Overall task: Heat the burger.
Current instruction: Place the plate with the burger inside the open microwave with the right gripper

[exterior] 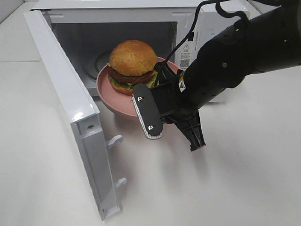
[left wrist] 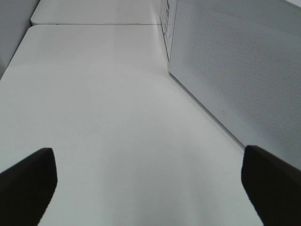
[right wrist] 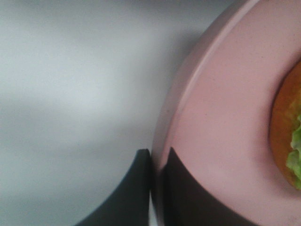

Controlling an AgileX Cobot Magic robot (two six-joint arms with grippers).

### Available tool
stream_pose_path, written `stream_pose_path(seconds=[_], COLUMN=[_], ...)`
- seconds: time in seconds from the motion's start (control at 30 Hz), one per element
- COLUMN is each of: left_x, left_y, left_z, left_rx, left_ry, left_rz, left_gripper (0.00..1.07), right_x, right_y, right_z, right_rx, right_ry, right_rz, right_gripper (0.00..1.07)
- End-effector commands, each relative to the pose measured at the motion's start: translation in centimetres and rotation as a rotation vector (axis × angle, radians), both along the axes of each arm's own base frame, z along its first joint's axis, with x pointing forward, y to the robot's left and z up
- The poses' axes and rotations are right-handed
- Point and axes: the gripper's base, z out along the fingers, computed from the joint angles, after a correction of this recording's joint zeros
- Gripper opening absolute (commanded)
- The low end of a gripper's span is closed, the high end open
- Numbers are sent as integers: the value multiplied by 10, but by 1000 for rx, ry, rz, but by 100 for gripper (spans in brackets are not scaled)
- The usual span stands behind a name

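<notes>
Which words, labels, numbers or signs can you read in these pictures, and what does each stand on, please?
Nothing is legible.
Sticker on the microwave front: warning triangle and code square, print too small to read.
Tiny mark on the open door: too small to read.

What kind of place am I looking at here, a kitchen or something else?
Probably a robot test bench staged as a kitchen, not a real one: a microwave stands open on a bare white table, and the right gripper pinches the pink plate carrying a burger.
</notes>
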Motion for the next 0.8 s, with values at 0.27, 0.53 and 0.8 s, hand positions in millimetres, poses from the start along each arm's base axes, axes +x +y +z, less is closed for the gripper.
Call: stream_pose_path(seconds=[0.27, 0.53, 0.8], left_x=[-2, -2, -2], left_y=[0, 0, 0], left_z=[0, 0, 0], left_rx=[-8, -8, -8], left_ry=[-21, -21, -21], left_rz=[-2, -2, -2], left_gripper=[100, 100, 100], right_x=[22, 36, 51], right_y=[17, 29, 41], right_z=[12, 16, 20], right_rx=[46, 36, 37], right_ry=[-73, -69, -72], right_rz=[16, 13, 9], right_gripper=[0, 0, 0])
